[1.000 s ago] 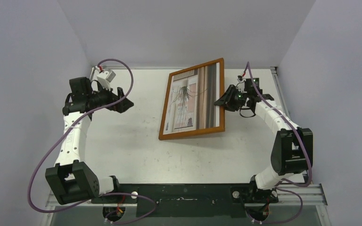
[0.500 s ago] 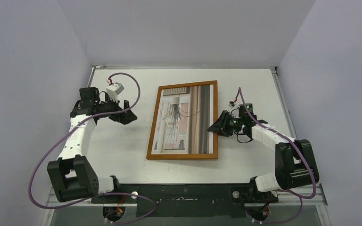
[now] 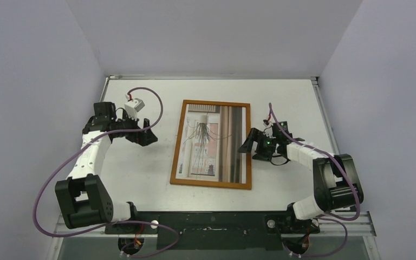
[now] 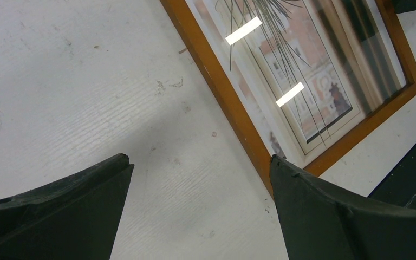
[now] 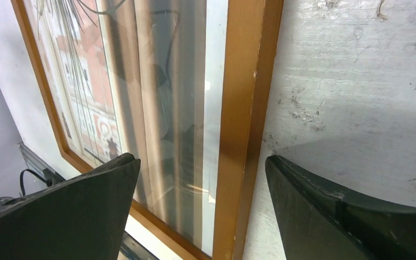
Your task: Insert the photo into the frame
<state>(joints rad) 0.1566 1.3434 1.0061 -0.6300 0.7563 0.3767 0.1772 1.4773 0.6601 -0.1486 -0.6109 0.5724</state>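
The frame [image 3: 177, 142], with a narrow brown wooden border, lies flat on the white table in the middle of the top view. The photo [image 3: 211, 141] shows face up behind its pane, with plant stems and vertical stripes. My right gripper [image 3: 247, 146] is open at the frame's right side. In the right wrist view its jaws [image 5: 200, 158] straddle the right border [image 5: 249, 81] without touching it, one finger over the pane. My left gripper [image 3: 151, 132] is open and empty, left of the frame. In its wrist view [image 4: 199, 158] the border [image 4: 222, 86] and photo [image 4: 303, 70] lie ahead.
The white table [image 3: 141, 173] is closed in by pale walls at the left, back and right. A black mounting rail [image 3: 211, 222] runs along the near edge. Purple cables loop from both arms.
The frame came down from a tilted, lifted pose to lie flat, nearer the arms. My right gripper opened and let go of its right border. The left gripper shifted slightly.
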